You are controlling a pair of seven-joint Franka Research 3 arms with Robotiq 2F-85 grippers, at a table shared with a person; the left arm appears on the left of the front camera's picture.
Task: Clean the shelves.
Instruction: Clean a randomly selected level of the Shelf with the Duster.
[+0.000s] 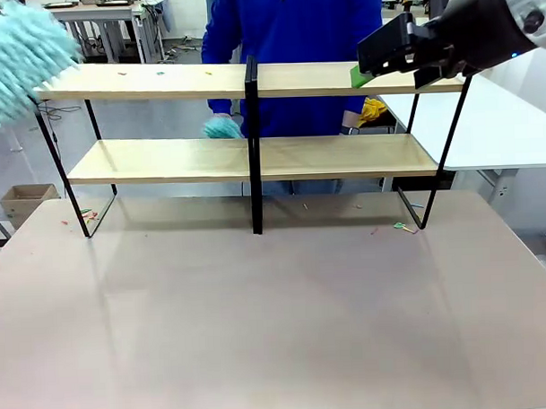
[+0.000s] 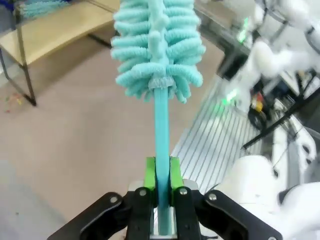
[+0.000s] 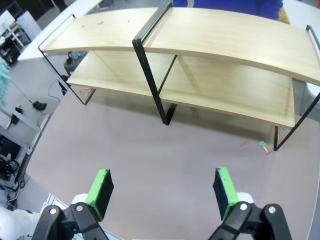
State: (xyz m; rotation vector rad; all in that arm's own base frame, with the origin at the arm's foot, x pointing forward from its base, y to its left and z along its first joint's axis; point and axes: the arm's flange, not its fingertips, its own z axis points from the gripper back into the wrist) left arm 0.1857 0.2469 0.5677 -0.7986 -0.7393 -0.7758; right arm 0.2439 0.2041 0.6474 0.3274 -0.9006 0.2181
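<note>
The shelves (image 1: 253,156) stand across the far half of the table: two light-wood boards in a thin black frame with a central post. Small coloured scraps (image 1: 161,74) lie on the left of the upper board. My left gripper (image 2: 161,175) is shut on the handle of a fluffy teal duster (image 2: 157,45), whose head hangs beside the upper board's left end (image 1: 21,61). My right gripper (image 3: 162,192) is open and holds nothing, high above the table in front of the shelves (image 3: 225,45). My right arm (image 1: 482,22) is at the upper board's right end.
A person in a blue top stands behind the shelves, one hand (image 1: 222,127) holding a fluffy teal duster just above the lower board. Coloured scraps lie on the table by the frame's right foot (image 1: 404,227) and left foot (image 1: 85,214). A white table (image 1: 503,125) adjoins at the right.
</note>
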